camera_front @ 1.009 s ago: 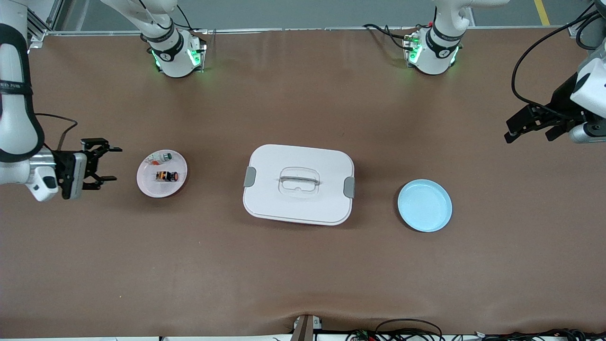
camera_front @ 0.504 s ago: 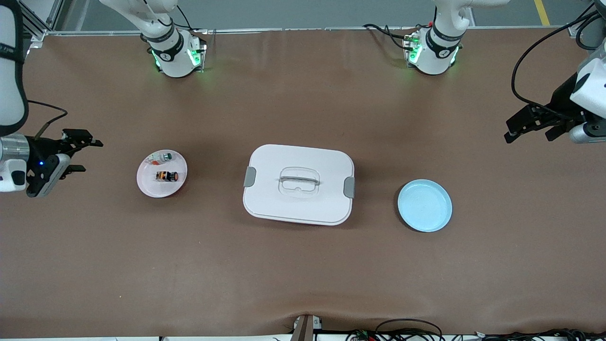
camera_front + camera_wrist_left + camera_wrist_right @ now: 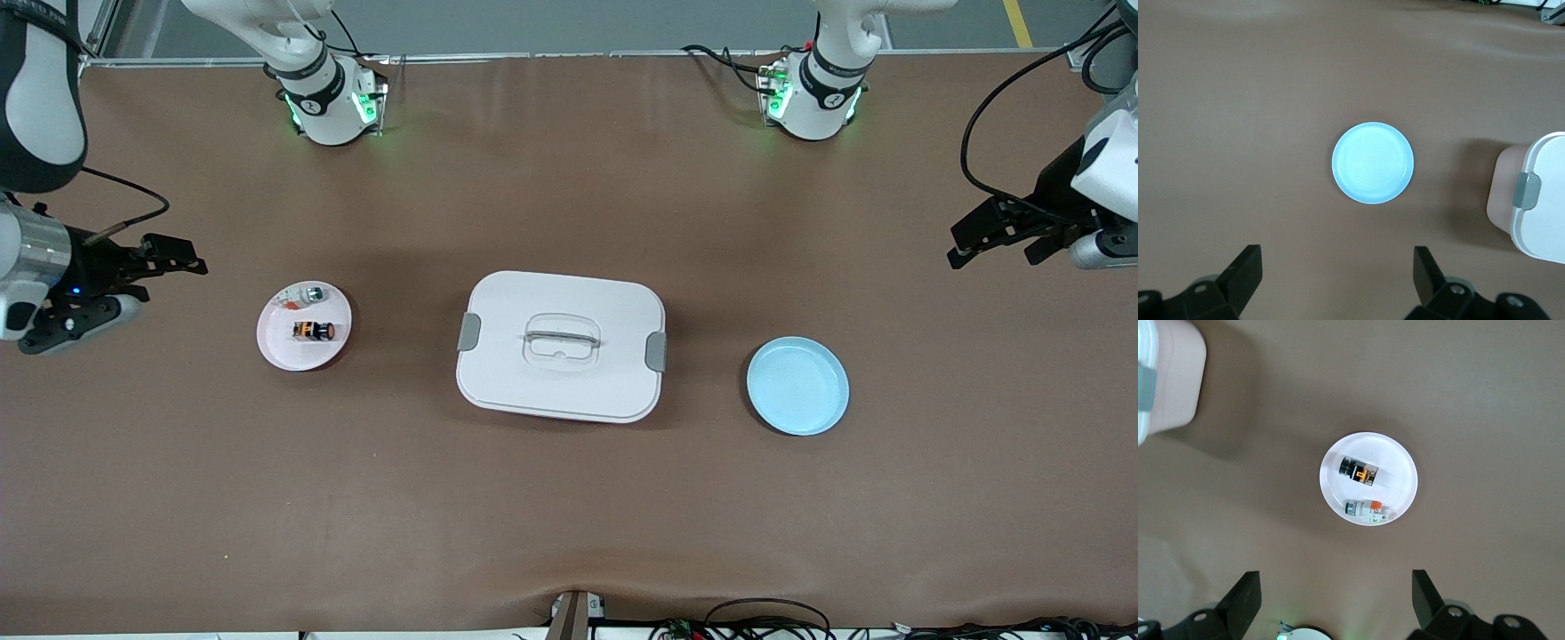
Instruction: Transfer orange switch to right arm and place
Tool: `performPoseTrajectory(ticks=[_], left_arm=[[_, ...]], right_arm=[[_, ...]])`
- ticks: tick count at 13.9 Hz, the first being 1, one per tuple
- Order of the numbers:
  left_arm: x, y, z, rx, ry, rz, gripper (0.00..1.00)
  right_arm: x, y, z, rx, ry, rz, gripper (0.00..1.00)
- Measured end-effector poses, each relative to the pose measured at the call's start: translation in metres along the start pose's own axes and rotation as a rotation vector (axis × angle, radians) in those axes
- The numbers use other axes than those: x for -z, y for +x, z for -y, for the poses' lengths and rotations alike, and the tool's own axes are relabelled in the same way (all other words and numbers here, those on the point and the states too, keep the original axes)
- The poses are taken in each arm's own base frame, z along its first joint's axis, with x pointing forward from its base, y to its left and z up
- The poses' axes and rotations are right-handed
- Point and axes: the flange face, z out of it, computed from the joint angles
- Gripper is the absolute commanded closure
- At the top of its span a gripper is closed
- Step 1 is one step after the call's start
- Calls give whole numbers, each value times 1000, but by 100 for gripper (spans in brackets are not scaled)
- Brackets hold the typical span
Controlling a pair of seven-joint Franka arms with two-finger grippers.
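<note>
The orange switch [image 3: 313,331] [image 3: 1359,471] lies on its side on a small pinkish-white plate [image 3: 283,348] [image 3: 1401,470] toward the right arm's end of the table. My right gripper [image 3: 169,271] [image 3: 1336,597] hangs open and empty over bare table, beside that plate and clear of it. Up over the left arm's end of the table, my left gripper [image 3: 965,244] [image 3: 1336,273] is open and empty as well. That arm waits.
A whitish-silver part with a red-orange patch [image 3: 300,295] [image 3: 1368,510] shares the plate with the switch. A white lidded box with grey clasps [image 3: 560,382] [image 3: 1541,200] stands mid-table. An empty light-blue plate [image 3: 797,386] [image 3: 1372,163] lies between the box and the left arm's end.
My right gripper has turned and drawn back from the pinkish-white plate toward the table's end, staying open. The left arm, the switch and both plates have not moved.
</note>
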Motion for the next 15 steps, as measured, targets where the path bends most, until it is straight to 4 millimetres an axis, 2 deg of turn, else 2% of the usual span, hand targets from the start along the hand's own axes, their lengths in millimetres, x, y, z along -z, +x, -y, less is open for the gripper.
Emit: performPoseTrajectory(ticks=[4, 8, 13, 15], left_arm=[[0, 0, -2, -5, 0, 1, 0], [0, -1, -3, -5, 0, 1, 0], [3, -1, -3, -61, 0, 8, 0], [5, -2, -1, -75, 1, 13, 0]], right_arm=[[31, -6, -5, -153, -45, -34, 0], [60, -13, 0, -329, -66, -62, 0], [105, -19, 12, -340, -86, -163, 0], [114, -21, 15, -343, -89, -179, 0]])
